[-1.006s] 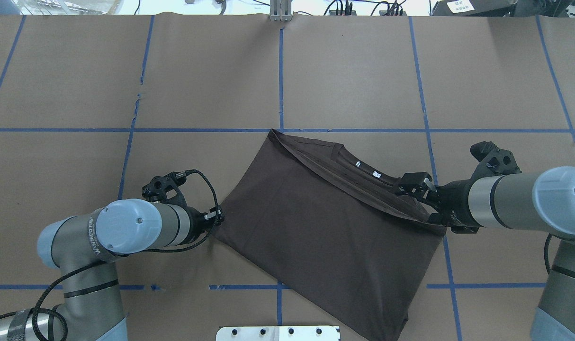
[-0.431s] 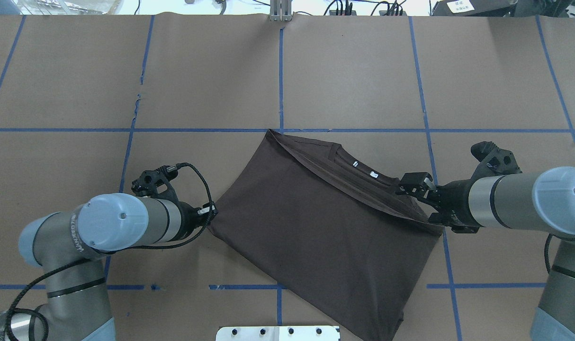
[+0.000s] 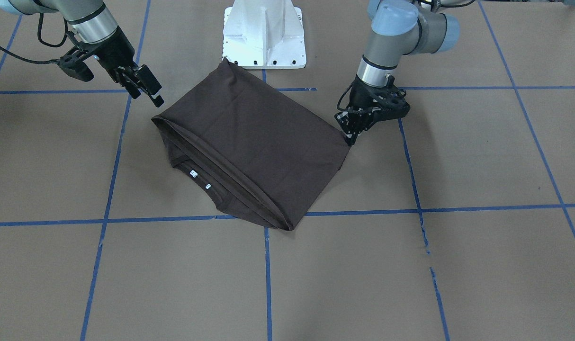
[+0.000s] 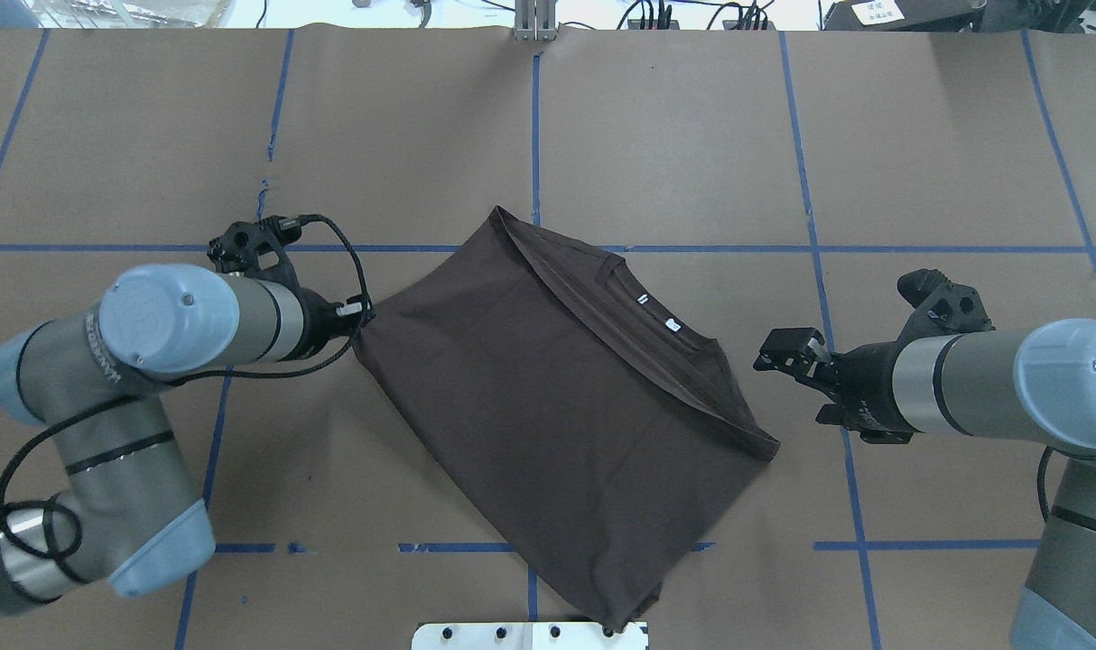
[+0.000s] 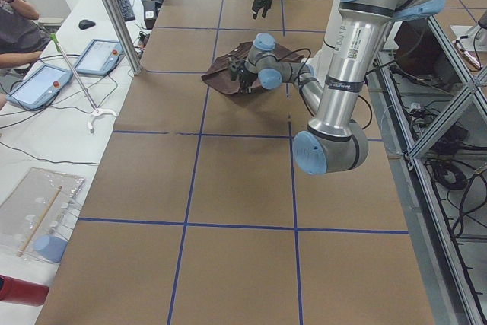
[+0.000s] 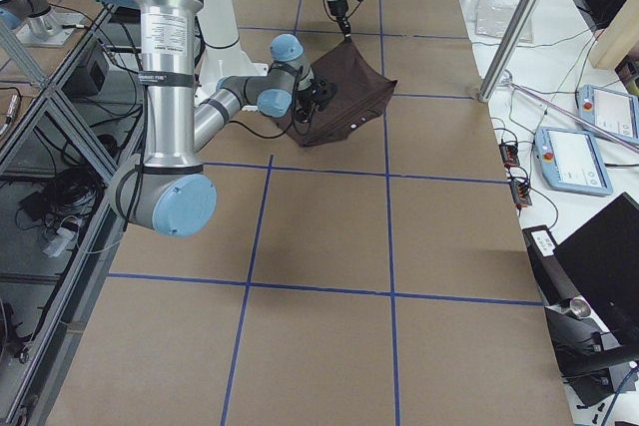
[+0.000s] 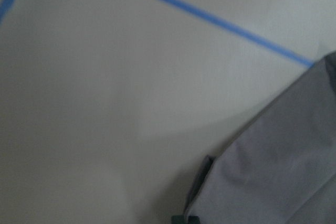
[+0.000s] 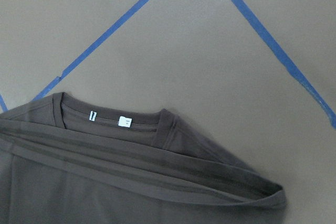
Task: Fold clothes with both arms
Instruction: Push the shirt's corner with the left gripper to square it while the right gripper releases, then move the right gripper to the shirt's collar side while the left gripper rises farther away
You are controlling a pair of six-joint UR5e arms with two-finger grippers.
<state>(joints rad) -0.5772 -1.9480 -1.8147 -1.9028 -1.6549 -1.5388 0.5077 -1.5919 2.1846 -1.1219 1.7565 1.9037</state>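
The dark grey-brown T-shirt [image 4: 557, 397] lies folded and diagonal at mid-table, with its collar and white neck tags [image 4: 673, 325] on the far-right side. My left gripper [image 4: 360, 316] is shut on the shirt's left corner, lifted above the table; in the front-facing view it [image 3: 349, 136] touches that corner. My right gripper [image 4: 794, 386] is open and empty, a short gap to the right of the shirt's right corner [image 4: 769, 447]. It also shows in the front-facing view [image 3: 148, 92]. The right wrist view shows the collar and tags [image 8: 124, 121].
The white pedestal base [image 3: 265, 33] stands at the near table edge, just behind the shirt's near corner. Blue tape lines [image 4: 534, 135] divide the brown table. Tablets [image 5: 46, 85] and a metal pole [image 5: 114, 13] stand on the operators' side.
My left gripper has pulled the shirt to the left and away from the robot. The shirt's right edge has left my right gripper, which has stayed in place.
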